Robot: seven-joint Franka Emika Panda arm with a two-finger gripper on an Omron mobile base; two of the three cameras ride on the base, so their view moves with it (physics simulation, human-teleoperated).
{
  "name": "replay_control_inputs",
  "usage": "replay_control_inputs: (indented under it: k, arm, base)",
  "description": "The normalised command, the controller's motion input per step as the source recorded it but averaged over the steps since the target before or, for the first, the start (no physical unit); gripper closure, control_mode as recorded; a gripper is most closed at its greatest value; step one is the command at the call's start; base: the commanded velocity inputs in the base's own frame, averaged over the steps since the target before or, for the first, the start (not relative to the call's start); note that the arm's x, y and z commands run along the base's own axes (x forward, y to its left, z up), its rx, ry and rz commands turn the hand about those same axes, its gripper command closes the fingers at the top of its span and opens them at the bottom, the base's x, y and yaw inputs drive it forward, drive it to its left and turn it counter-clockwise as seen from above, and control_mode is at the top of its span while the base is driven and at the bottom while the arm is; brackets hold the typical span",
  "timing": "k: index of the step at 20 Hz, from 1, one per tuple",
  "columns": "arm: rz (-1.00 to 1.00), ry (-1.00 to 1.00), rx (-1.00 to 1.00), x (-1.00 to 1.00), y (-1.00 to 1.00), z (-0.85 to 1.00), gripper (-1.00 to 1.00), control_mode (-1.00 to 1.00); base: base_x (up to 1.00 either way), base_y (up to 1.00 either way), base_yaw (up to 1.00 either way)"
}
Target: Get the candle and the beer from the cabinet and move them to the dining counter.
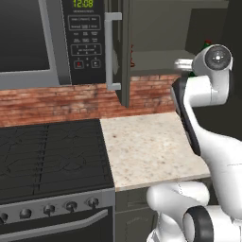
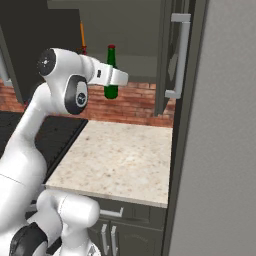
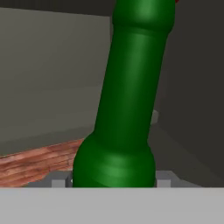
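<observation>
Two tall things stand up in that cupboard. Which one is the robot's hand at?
The green beer bottle, which rises right between the gripper's fingertips. The thin orange candle stands apart, further left in the cabinet.

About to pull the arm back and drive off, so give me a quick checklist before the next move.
1. Beer gripped: not ok, the hand has its open fingers on either side of the base.
2. Beer upright: ok.
3. Beer out of the cabinet: not ok, it stands in the cabinet.
4. Cabinet door open: ok.
5. Candle fetched: not ok, it stands in the cabinet.
6. Route to the dining counter: cannot tell.
</observation>
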Motion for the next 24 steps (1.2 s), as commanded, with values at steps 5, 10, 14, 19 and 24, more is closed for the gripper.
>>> replay_control_inputs:
  k: [5,10,14,19,24]
  arm:
    - [0.03,0.05,0.0,-1.0,0.35,0.0,1.0,-1.0]
    - [0.04,0.03,0.0,-1.0,0.32,-0.05,1.0,-1.0]
    - [0.06,0.02,0.0,-0.95,0.25,-0.17,1.0,-1.0]
    - [0.04,0.01,-0.05,-0.43,0.22,-0.26,1.0,-1.0]
    - [0.0,0.01,0.0,0.0,0.0,0.0,1.0,-1.0]
  base:
    - [0.0,0.0,0.0]
    - [0.0,0.0,0.0]
    - [0.0,0.0,0.0]
    - [0.0,0.0,0.0]
    - [0.0,0.0,0.0]
